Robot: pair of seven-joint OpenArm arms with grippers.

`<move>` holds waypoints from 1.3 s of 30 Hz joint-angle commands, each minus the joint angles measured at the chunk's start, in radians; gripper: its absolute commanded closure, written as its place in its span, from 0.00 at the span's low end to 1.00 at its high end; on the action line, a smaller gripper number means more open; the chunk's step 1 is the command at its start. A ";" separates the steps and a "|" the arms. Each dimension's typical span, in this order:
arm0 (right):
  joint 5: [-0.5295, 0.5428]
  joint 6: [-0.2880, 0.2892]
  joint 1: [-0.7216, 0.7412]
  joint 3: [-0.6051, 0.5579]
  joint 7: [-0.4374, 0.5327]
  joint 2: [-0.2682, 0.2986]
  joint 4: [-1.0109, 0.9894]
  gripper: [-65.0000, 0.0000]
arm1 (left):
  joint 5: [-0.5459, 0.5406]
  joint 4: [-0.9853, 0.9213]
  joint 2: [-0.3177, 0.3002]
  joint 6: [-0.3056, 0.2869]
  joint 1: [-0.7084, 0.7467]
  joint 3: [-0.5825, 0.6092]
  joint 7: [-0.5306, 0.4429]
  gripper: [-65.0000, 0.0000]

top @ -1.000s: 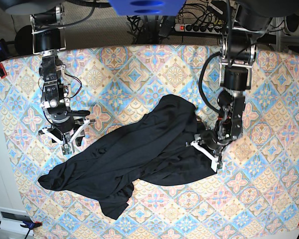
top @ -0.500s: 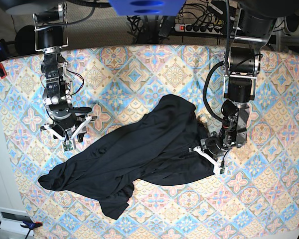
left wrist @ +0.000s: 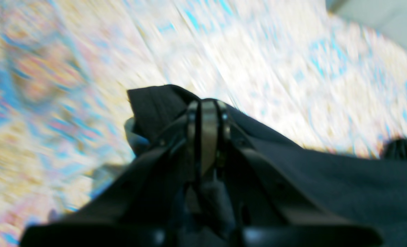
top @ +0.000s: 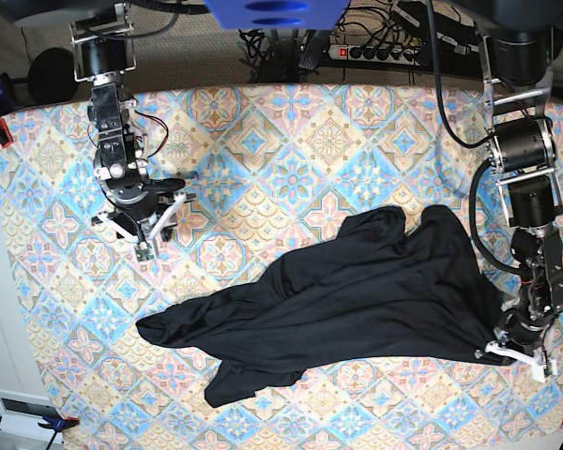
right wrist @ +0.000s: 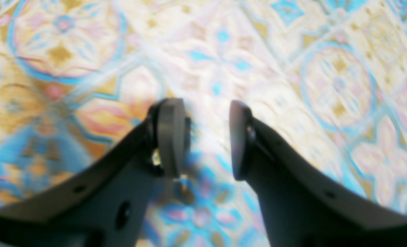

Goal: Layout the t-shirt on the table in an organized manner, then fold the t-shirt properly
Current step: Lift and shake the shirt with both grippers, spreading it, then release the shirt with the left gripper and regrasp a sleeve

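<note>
Left gripper: I see its jaws pinching the plain black soft-fabric t-shirt
Right gripper: jaws spread, over the pastel diamond-patterned table

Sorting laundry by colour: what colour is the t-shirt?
Plain black, no print. The t-shirt shows best in the base view.
</note>
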 commanded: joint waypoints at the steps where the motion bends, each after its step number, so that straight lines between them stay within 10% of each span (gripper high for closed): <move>1: 0.000 -0.002 0.015 0.003 0.019 0.009 0.023 0.68 | -0.003 0.016 -0.026 0.009 -0.038 -0.004 -0.031 0.99; 7: 0.000 -0.002 0.015 -0.046 0.019 0.009 0.023 0.68 | -0.006 0.016 -0.052 0.219 -0.007 -0.001 -0.031 0.71; 11: 0.000 -0.002 0.015 -0.058 0.019 0.007 0.023 0.68 | -0.012 0.036 -0.057 0.193 0.060 -0.003 0.016 0.55; 23: 0.000 0.000 0.015 -0.138 0.019 -0.010 0.054 0.68 | -0.185 0.703 -0.045 0.164 0.602 -0.130 0.299 0.54; 39: 0.000 0.000 0.017 -0.144 0.019 -0.024 0.054 0.68 | -0.105 0.577 0.123 0.164 0.660 -0.069 0.283 0.64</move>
